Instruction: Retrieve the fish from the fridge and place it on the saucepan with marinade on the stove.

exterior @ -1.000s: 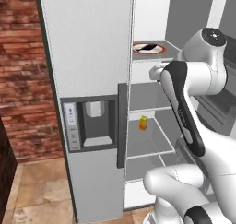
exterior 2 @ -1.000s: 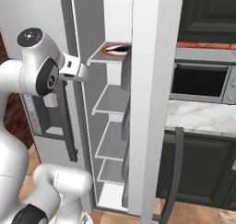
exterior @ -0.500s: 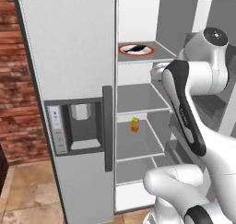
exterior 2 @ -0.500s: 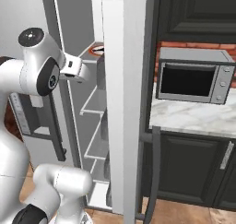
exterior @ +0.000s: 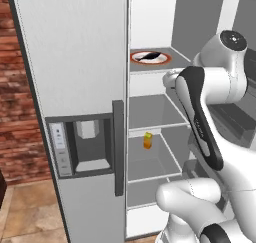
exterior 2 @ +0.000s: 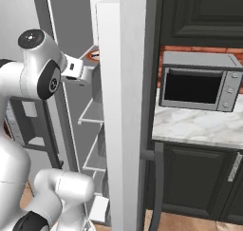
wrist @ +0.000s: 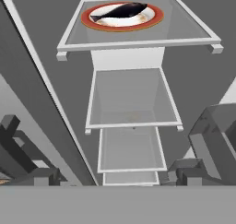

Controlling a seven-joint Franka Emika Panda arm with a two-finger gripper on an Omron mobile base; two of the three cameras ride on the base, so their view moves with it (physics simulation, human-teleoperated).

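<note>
The fridge has its left door with the dispenser shut and its right side open, showing white shelves. On the top shelf the dark fish lies on a red-rimmed white plate; the hand view shows the fish straight ahead and high up. My gripper hangs in front of the open compartment, just below the top shelf and short of the fish, open with nothing between its fingers; it also shows in the right base view. The saucepan with marinade and the stove are out of view.
A small yellow-orange upright item stands on a lower shelf. The open right fridge door stands edge-on beside my arm. Right of it are a microwave on a marble counter, dark cabinets and a brick wall.
Both base views have shifted: the fridge's open side now sits nearer and more central, and the microwave has come further into view. The arm keeps its pose and the gripper stays open.
</note>
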